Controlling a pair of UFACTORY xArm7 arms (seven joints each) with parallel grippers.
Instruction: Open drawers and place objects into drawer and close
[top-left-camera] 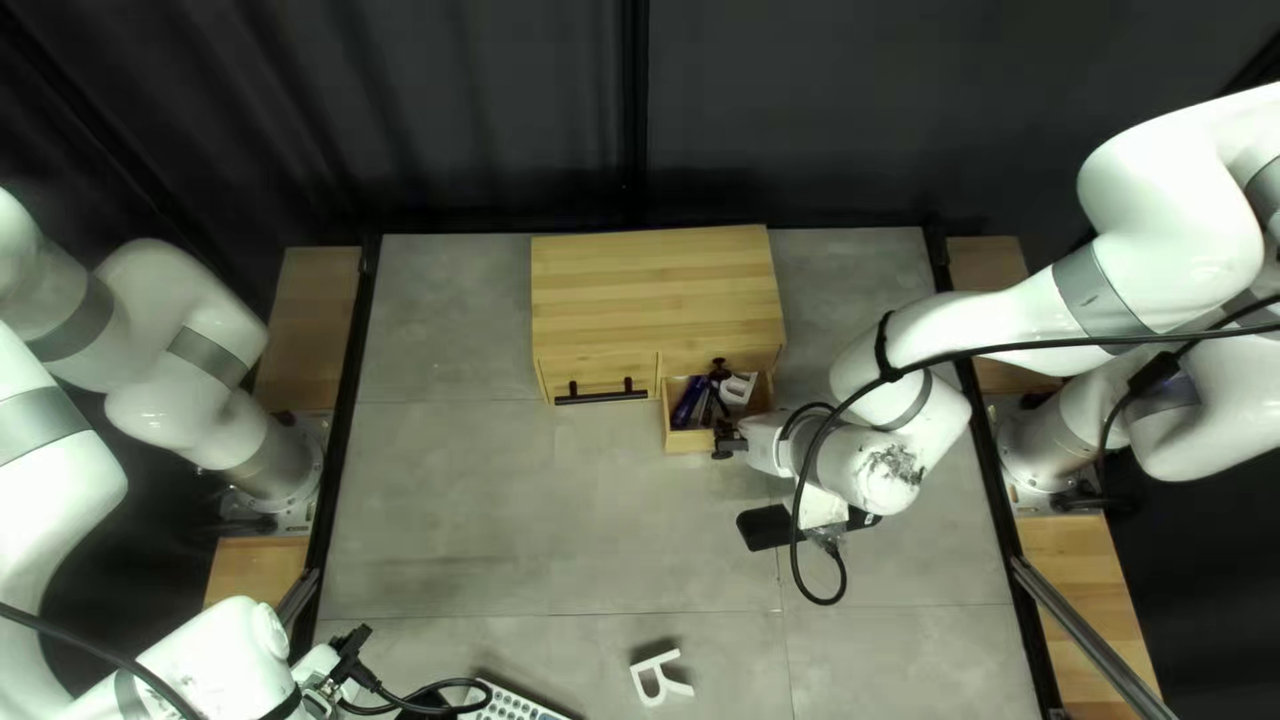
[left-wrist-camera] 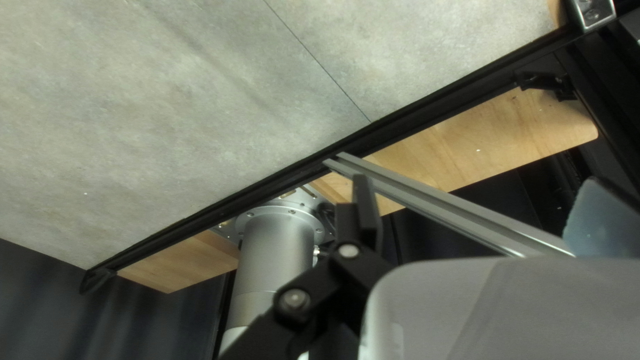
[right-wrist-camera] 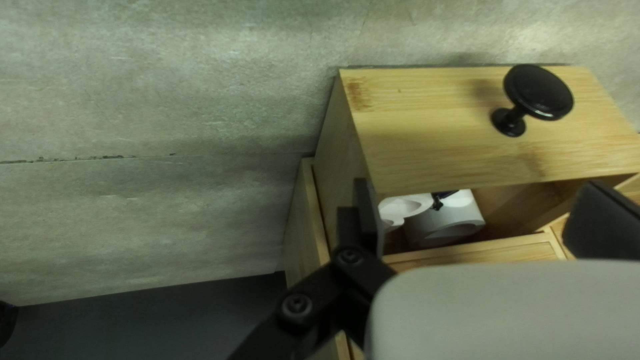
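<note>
Over the cabinet's pulled-out right drawer (top-left-camera: pixel 684 442), my right gripper (top-left-camera: pixel 723 411) reaches in from the right side. Dark blue items (top-left-camera: pixel 690 400) and a white letter-like piece (top-left-camera: pixel 738 387) lie in it. The right wrist view shows that right gripper (right-wrist-camera: pixel 477 217) open, the drawer front (right-wrist-camera: pixel 460 147) with its round black knob (right-wrist-camera: pixel 537 92) ahead and white pieces (right-wrist-camera: pixel 447 223) inside. The left drawer (top-left-camera: pixel 600 372) is closed. At the near left, my left gripper (top-left-camera: pixel 350 654) is low; in its wrist view the left gripper (left-wrist-camera: pixel 480 217) is open, holding nothing.
The wooden cabinet (top-left-camera: pixel 654 287) stands near the table's far edge. A white letter R (top-left-camera: pixel 650 678) lies near the front, a keyboard (top-left-camera: pixel 514 704) left of it. A black object (top-left-camera: pixel 764 527) lies partly beneath my right arm. Cables loop beside both arms.
</note>
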